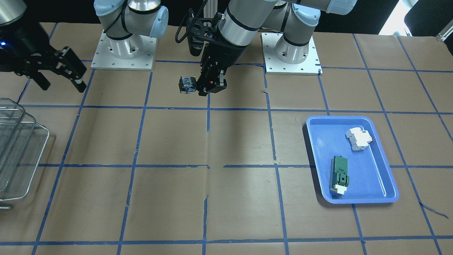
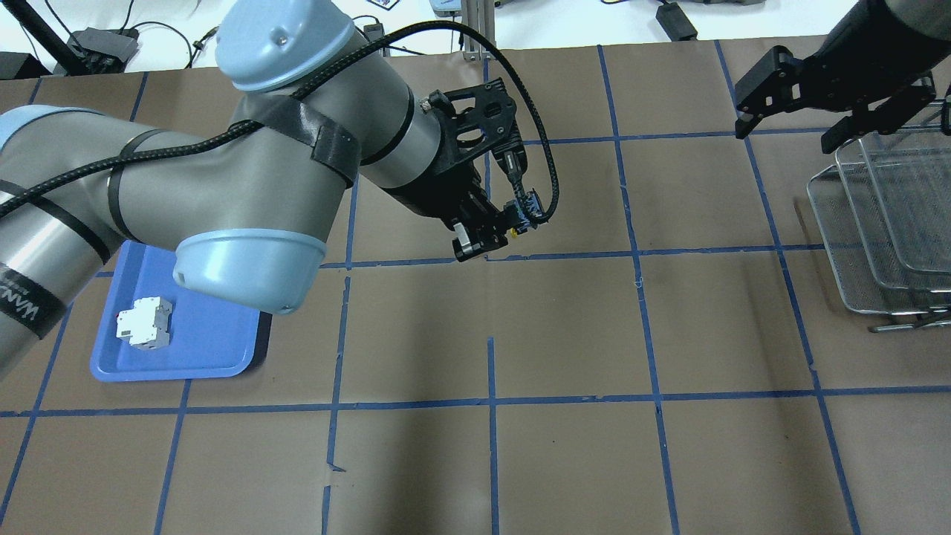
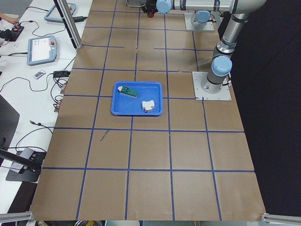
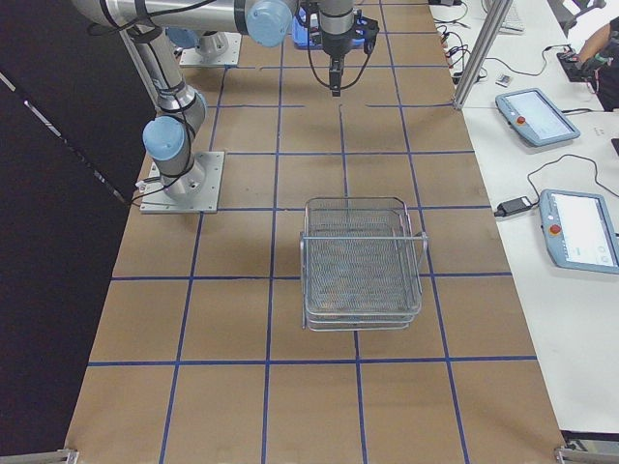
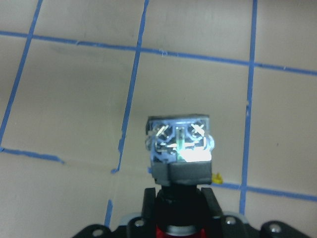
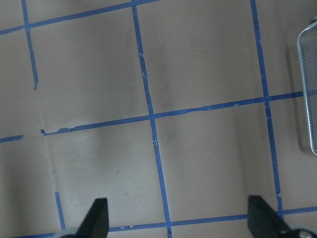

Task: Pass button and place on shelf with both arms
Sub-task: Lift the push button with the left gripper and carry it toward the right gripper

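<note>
Left arm: thick silver tube, black bands, one with white lettering.
Joint caps: light blue, rounded.
Cable: black, braided, strapped to the left arm.
Right arm: silver, with the same blue caps.
Base plates: square, silver, screws along the edges.
Left claw: black, with red and silver details.
Right claw: black, two fingers, pale tip.

On my feed the table is brown, crossed by a grid of blue tape lines. The tray is blue, the breaker block white, the module dark green with a white end. The wire-mesh shelf is silver. The button shows red, black and blue-and-white. The left gripper and right gripper are black.
</note>
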`<state>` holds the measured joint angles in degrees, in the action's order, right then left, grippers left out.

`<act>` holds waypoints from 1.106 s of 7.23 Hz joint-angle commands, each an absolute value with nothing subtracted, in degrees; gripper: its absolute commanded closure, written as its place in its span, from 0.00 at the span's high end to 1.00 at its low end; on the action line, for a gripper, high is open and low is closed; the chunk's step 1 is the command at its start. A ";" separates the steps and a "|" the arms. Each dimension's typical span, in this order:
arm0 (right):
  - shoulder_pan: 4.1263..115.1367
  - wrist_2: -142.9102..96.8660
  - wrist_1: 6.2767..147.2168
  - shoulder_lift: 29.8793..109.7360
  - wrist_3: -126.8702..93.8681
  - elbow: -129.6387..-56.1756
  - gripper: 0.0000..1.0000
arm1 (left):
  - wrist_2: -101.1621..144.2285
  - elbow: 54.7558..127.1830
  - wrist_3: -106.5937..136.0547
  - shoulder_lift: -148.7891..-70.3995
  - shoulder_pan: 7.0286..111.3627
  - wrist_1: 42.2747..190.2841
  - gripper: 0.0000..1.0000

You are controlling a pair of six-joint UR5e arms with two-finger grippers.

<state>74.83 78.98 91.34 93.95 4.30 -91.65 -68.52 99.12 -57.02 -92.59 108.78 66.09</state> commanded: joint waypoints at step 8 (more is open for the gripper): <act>68.88 36.39 71.54 93.79 31.23 -103.09 1.00 | -64.52 99.67 -49.13 -94.92 112.15 56.78 0.00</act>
